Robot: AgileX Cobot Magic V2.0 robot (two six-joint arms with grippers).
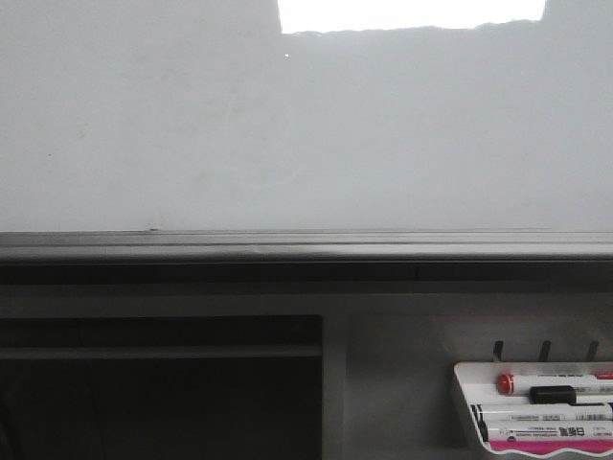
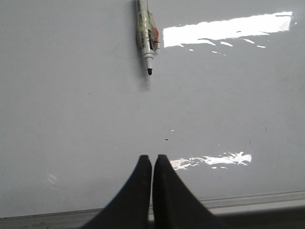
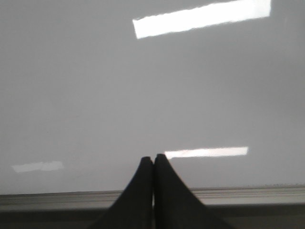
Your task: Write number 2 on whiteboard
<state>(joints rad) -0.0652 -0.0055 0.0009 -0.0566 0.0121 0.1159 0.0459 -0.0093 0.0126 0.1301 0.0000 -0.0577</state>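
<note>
The whiteboard (image 1: pixel 306 134) fills the upper front view, pale grey and glossy, with a bright glare patch (image 1: pixel 412 13) at the top and a grey lower rail (image 1: pixel 306 244). No drawn number 2 shows on it in any view. Neither gripper shows in the front view. My left gripper (image 2: pixel 152 157) is shut and empty, facing the whiteboard (image 2: pixel 71 119) just above its rail. A white marker (image 2: pixel 145 38) with a black tip and yellowish tape round its barrel sits against the board beyond the left gripper. My right gripper (image 3: pixel 153 158) is shut and empty, facing the bare whiteboard (image 3: pixel 95 95).
A small white marker tray (image 1: pixel 464 407) hangs below the board at the lower right. It holds a red-capped marker (image 1: pixel 505 383), a black-capped one (image 1: pixel 553 394) and a pink item (image 1: pixel 551 446). A dark recess (image 1: pixel 158 402) lies below the rail at the left.
</note>
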